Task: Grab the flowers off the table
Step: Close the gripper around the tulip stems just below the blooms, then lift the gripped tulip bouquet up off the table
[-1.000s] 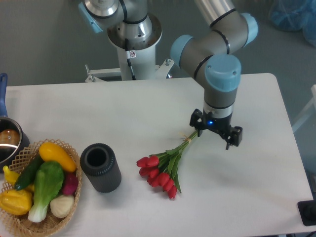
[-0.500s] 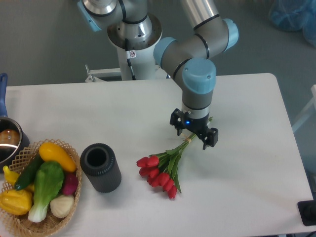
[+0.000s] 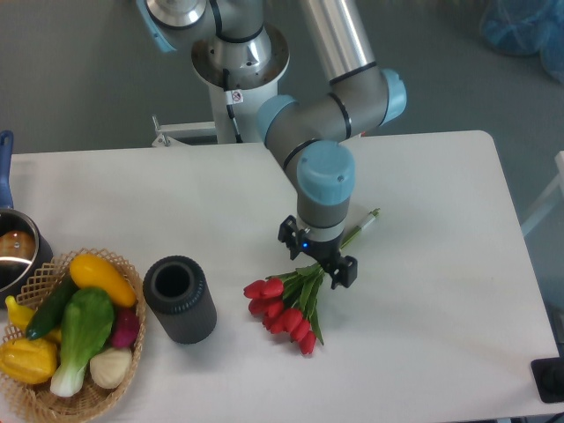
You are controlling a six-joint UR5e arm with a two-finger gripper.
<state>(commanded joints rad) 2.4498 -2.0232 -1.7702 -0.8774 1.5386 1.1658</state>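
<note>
The flowers (image 3: 284, 308), red tulip buds with green leaves and long tied stems, lie on the white table (image 3: 441, 300) near its middle front. The stems run up to the right and their ends (image 3: 368, 218) show past the arm. My gripper (image 3: 315, 261) hangs over the stems just above the leaves, fingers pointing down, one fingertip on each side of the bunch. The jaws stand apart and hold nothing. The middle of the stems is hidden under the gripper.
A dark grey cylindrical vase (image 3: 179, 299) stands left of the flowers. A wicker basket (image 3: 66, 392) of vegetables sits at the front left corner. A metal pot (image 3: 16, 254) is at the left edge. The robot base (image 3: 238, 66) stands behind the table.
My gripper has moved left along the stems, from over their tied far end to above the part next to the leaves. The flowers have not moved.
</note>
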